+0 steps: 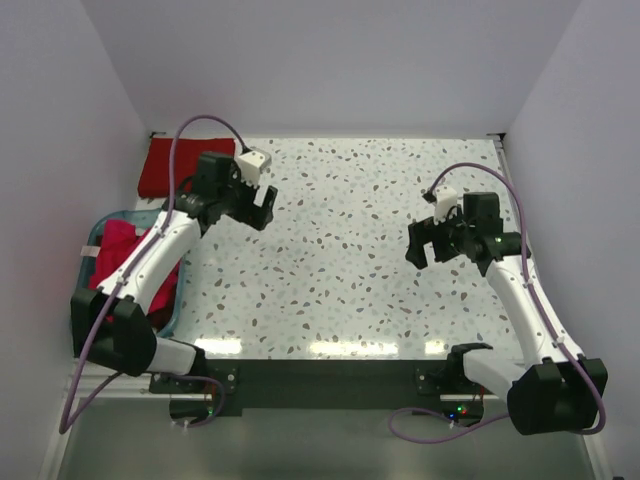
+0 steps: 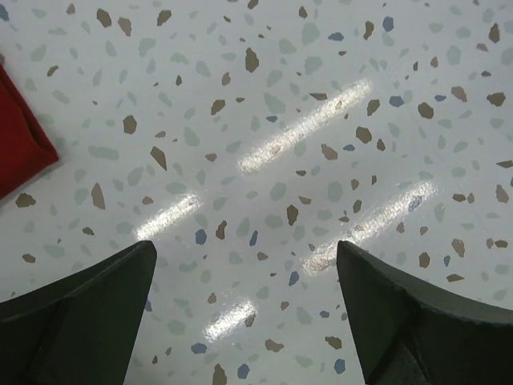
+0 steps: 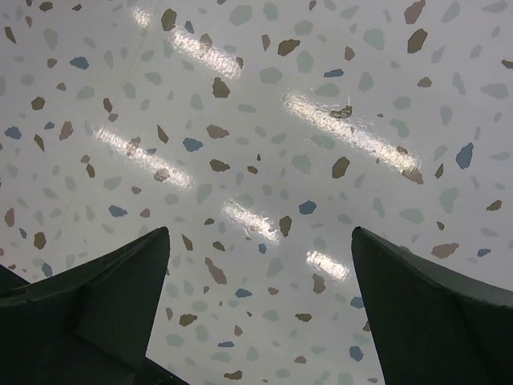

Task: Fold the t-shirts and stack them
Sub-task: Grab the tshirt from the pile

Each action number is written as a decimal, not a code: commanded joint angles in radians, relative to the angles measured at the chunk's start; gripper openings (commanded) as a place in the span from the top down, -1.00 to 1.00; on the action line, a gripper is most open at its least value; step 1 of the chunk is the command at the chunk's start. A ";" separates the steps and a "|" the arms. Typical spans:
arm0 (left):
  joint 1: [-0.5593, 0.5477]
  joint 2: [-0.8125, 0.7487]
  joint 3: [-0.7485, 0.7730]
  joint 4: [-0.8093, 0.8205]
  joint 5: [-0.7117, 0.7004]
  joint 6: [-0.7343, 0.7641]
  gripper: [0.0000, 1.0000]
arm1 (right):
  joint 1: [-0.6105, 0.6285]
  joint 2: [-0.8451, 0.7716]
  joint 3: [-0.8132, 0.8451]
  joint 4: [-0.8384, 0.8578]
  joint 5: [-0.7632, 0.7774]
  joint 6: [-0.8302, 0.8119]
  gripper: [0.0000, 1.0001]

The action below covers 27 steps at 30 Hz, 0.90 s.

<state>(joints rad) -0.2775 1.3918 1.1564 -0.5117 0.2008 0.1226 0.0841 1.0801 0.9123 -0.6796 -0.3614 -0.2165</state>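
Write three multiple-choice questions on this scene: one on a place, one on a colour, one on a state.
1. Where lies the folded red shirt? A. far-left corner of the table; B. table centre; C. in a gripper.
2. Colour of the tub? A. green; B. translucent blue; C. yellow.
3. The left gripper and the right gripper are: A. both shut on cloth; B. both open, empty; C. one open, one shut.
Answers: 1 A, it lies at the far edge, left. 2 B, its rim shows blue. 3 B, only bare table shows between the spread jaws.
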 commanded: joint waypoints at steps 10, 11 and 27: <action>0.357 -0.060 0.299 -0.264 0.192 0.023 -1.00 | -0.001 0.009 0.053 -0.006 -0.004 -0.029 -0.97; 0.389 -0.080 0.293 -0.287 0.190 0.037 -1.00 | -0.003 0.017 0.056 -0.008 -0.005 -0.030 -0.97; 0.900 -0.192 -0.050 -0.343 -0.066 0.494 -1.00 | -0.001 0.159 0.217 -0.107 -0.036 -0.130 -0.97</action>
<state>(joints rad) 0.5846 1.1679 1.1412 -0.9066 0.1558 0.4973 0.0841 1.2209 1.0695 -0.7555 -0.3649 -0.2985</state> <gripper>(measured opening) 0.997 0.986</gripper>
